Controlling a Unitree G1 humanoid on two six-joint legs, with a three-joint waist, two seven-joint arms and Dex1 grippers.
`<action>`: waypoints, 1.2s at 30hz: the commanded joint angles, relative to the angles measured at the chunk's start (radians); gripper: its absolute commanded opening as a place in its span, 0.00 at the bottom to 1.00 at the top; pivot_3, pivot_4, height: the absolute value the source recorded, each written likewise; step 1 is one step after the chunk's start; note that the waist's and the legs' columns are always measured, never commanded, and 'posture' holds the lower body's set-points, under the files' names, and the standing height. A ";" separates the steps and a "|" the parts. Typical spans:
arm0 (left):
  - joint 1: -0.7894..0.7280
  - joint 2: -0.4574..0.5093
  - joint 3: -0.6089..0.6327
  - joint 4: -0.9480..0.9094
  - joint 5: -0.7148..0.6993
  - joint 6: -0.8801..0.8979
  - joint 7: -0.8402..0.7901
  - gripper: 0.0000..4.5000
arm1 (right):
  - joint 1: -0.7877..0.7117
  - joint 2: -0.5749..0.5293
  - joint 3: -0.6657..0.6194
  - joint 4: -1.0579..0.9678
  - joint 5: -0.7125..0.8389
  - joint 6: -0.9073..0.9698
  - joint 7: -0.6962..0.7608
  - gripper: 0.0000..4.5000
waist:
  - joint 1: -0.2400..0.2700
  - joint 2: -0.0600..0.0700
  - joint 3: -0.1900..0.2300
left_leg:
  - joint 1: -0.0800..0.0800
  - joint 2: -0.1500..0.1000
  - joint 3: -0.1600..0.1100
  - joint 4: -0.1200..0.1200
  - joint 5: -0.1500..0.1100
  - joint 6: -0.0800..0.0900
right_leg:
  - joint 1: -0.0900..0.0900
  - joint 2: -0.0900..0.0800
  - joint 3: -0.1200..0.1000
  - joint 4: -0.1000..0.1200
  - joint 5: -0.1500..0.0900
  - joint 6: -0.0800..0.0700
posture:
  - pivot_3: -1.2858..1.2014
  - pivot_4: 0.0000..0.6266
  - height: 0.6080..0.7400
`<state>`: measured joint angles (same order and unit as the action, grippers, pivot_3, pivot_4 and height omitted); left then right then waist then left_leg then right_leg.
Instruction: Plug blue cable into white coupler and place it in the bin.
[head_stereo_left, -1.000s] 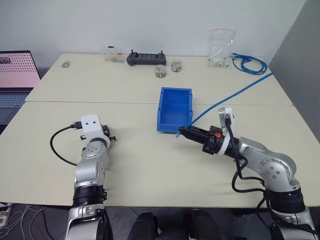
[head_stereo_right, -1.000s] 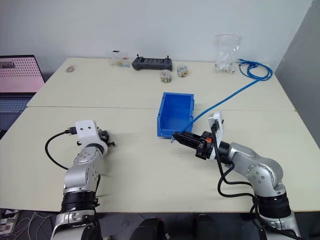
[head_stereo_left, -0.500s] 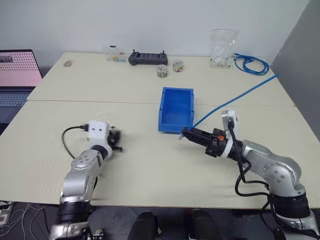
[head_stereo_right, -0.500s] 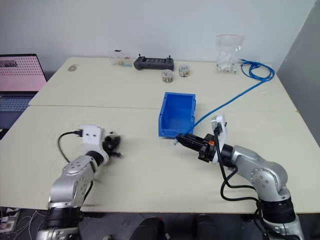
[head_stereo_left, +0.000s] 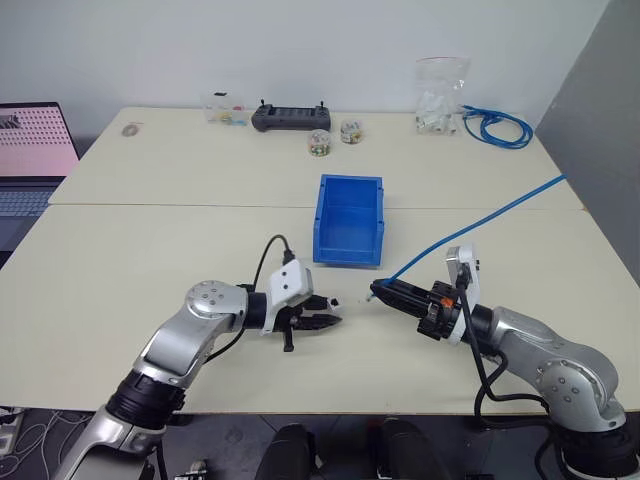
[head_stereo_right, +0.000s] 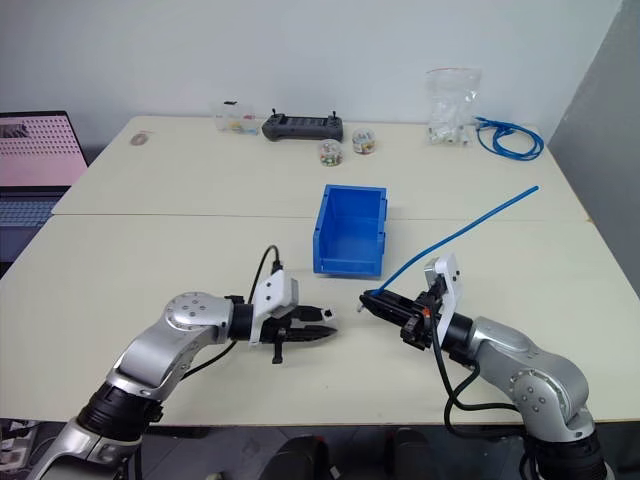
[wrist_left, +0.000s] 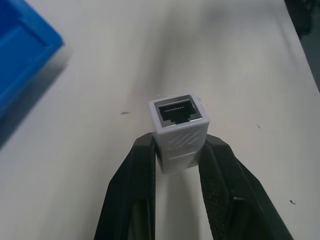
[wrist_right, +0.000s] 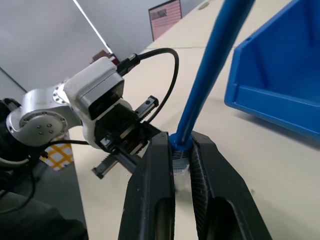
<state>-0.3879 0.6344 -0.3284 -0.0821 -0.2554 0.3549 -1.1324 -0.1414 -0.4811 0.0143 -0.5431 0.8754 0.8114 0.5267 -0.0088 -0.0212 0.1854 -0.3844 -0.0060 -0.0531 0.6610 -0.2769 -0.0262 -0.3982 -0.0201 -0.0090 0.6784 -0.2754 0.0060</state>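
Observation:
My left gripper (wrist_left: 179, 143) is shut on the white coupler (wrist_left: 179, 127), whose dark socket face points away from the wrist. In the left eye view this gripper (head_stereo_left: 333, 308) hangs low over the table's front middle and points right. Facing it a short gap away, my right gripper (head_stereo_left: 384, 292) is shut on the blue cable (head_stereo_left: 480, 225) just behind its plug. From there the cable rises back to the right, its far end in the air. Up close, the cable (wrist_right: 210, 75) passes between the black fingers (wrist_right: 159, 170). The blue bin (head_stereo_left: 346, 255) stands just behind both grippers.
At the table's back stand a coiled blue cable bundle (head_stereo_left: 495, 125), a clear bag of white parts (head_stereo_left: 440, 95), a black controller (head_stereo_left: 290, 117) and small jars (head_stereo_left: 320, 143). A laptop (head_stereo_left: 30, 150) sits off the left edge. A grey panel (head_stereo_left: 600, 120) stands on the right.
My left arm has swung right toward the table's middle and turned its gripper to face the right one. The right gripper with the cable has drawn slightly back and down.

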 joint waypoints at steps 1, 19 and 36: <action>-0.035 0.002 -0.058 0.035 0.060 -0.080 -0.067 0.20 | -0.010 -0.033 0.051 -0.044 -0.085 -0.074 0.065 0.03 | 0.000 0.000 0.000 | 0.000 0.000 0.000 0.000 0.000 0.000 | 0.000 0.000 0.000 0.000 0.000 0.000 | 0.52 0.24 1.00; -0.043 -0.048 -0.081 0.128 0.142 -0.170 -0.091 0.20 | -0.119 -0.020 0.287 0.166 -0.370 -0.316 0.329 0.03 | 0.001 0.000 0.000 | 0.000 0.000 -0.001 0.001 0.000 0.000 | 0.001 0.000 -0.001 0.000 0.000 0.000 | 0.52 0.24 1.00; -0.038 -0.046 -0.068 0.143 0.153 -0.193 -0.095 0.20 | -0.203 0.010 0.305 0.386 -0.480 -0.438 0.492 0.03 | 0.001 0.000 0.000 | 0.001 0.000 -0.001 0.001 0.000 0.000 | 0.002 0.000 -0.001 0.001 0.001 -0.002 | 0.52 0.24 1.00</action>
<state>-0.4365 0.5862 -0.4020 0.0511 -0.1158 0.1691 -1.2306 -0.3317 -0.4711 0.3197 -0.1582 0.4066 0.3938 1.0014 -0.0073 -0.0213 0.1853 -0.3830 -0.0061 -0.0545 0.6623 -0.2768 -0.0261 -0.3965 -0.0202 -0.0101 0.6792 -0.2739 0.0035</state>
